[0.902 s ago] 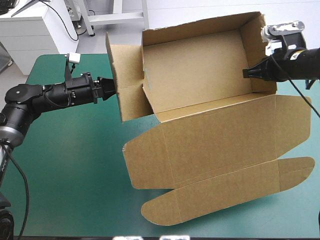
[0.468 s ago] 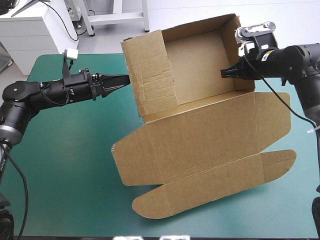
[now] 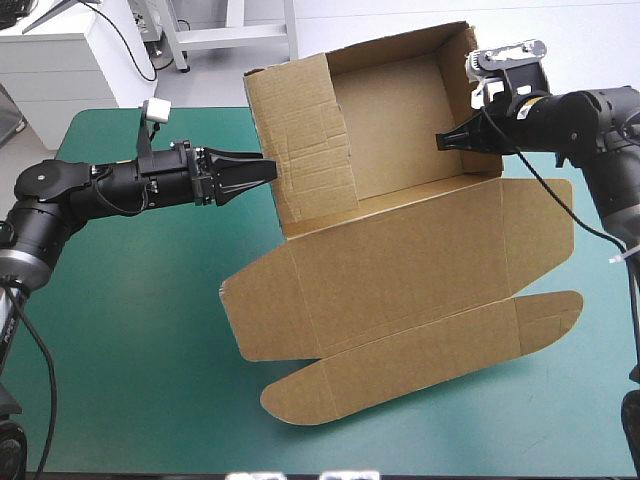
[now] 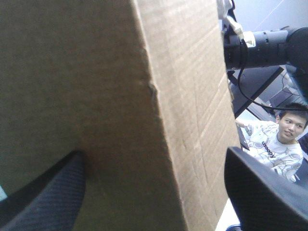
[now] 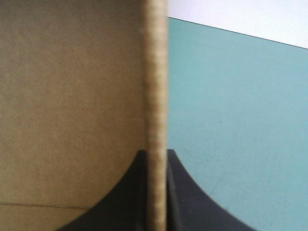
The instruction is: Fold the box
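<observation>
Right fingers (image 5: 192, 207): pressed almost together, pinching the board edge (image 5: 155, 96) of the right wall, one finger on each face.
Left fingers (image 4: 53, 192): spread wide, holding nothing; folded corner of the left wall (image 4: 154, 96) between them (contact with the board not determinable).
Reason for right hold: judged an anchor, steadying the raised tray while the opposite side is worked.
Reason for left pose: spread and aimed at the wall's outer face, probably to straddle it or press it inward for tucking.
Box (image 3: 400, 270): brown, on the middle-to-right of the bench (image 3: 140, 330); tray part up at the far edge, lid panel and round-ended flap (image 3: 420, 365) flat toward the near edge.
Stage: walls raised, tucking apparently not finished (an estimate only).
Right wrist view only: the pinch itself, with teal-green cover beyond the wall's outer face.
Left wrist view only: the width of the finger gap and the corner crease inside it.
High view only: whole layout, with the two arms facing each other across the tray.
</observation>
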